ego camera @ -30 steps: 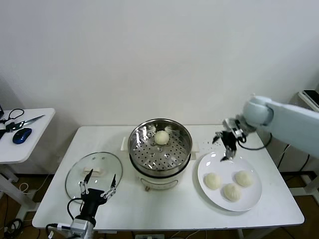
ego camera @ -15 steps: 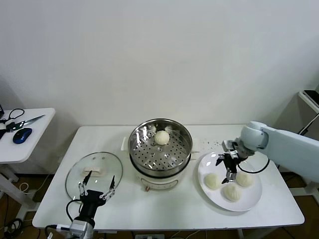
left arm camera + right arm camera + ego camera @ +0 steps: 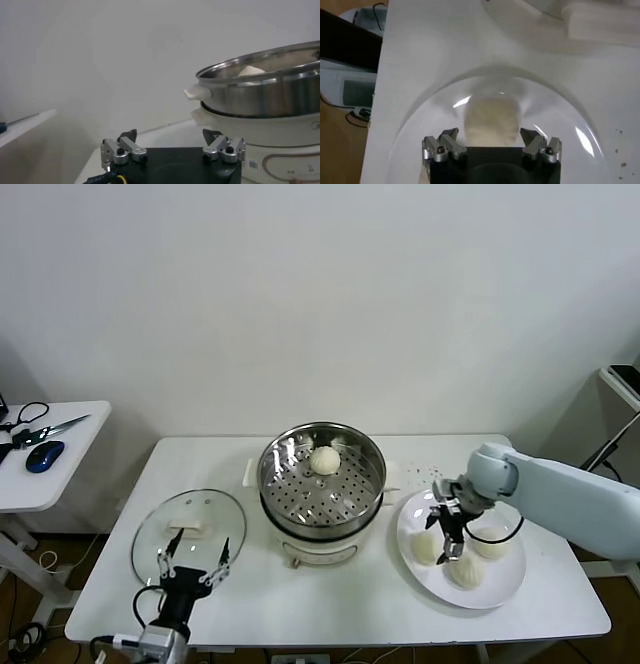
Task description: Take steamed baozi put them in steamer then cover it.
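Reaching down over the plate (image 3: 505, 588), the right gripper (image 3: 447, 533) goes for a second bun, jaws spread wide around the baozi nearest the steamer (image 3: 322, 484), nothing clamped so far. From the head view the pot sits mid-table with one bun (image 3: 324, 460) lying on its perforated tray toward the far side, and three more wait on the white plate to its right, so I'd call the loading barely a quarter done. The glass cover (image 3: 189, 527) lies flat on the table to the left of the pot, well clear of it, and the left gripper (image 3: 191, 559) hangs idle at the table's near edge beside that lid, jaws apart and empty. Over to the left wrist view: the steel wall of the steamer rises just ahead on its cream base, a pale dome of bun peeking above the rim, both fingertips parted on open air. Now the right wrist view: the target baozi (image 3: 492, 120) sits dead centre between the two open fingertips (image 3: 445, 142) on the plate's glossy surface. Next, I reckon, comes a gentle close, because soft dough would dent under a hard squeeze, then a lift high enough to clear the pot's rim.
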Robot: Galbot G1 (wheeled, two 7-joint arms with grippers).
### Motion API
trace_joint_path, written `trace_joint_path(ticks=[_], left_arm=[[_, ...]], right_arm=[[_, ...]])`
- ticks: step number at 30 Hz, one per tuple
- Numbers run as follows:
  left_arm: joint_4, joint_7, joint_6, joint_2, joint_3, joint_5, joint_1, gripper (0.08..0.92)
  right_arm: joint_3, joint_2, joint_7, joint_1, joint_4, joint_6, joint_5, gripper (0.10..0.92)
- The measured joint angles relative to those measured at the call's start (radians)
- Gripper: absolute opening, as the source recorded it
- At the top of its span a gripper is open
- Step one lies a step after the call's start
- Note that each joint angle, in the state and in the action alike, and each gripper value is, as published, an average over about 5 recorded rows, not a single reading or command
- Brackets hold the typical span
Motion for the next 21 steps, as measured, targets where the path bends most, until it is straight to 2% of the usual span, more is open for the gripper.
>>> trace_joint_path(ticks=[3,11,21], left_arm=[[0.001,0.000,0.000,0.000,0.002,-0.001,-0.001,0.823],[0.001,0.000,0.000,-0.001,0.004,-0.002,0.000,0.823],[-0.003,-0.002,0.002,-0.004,0.006,-0.004,0.007,0.823]], right_arm=[[0.004,0.006,0.000,-0.006,-0.006,0.000,-0.004,0.807],[0.009,0.010,0.000,-0.013,-0.010,0.002,-0.008,0.689],[-0.004,-0.020,-0.002,0.037,0.011,0.005,0.026,0.673]])
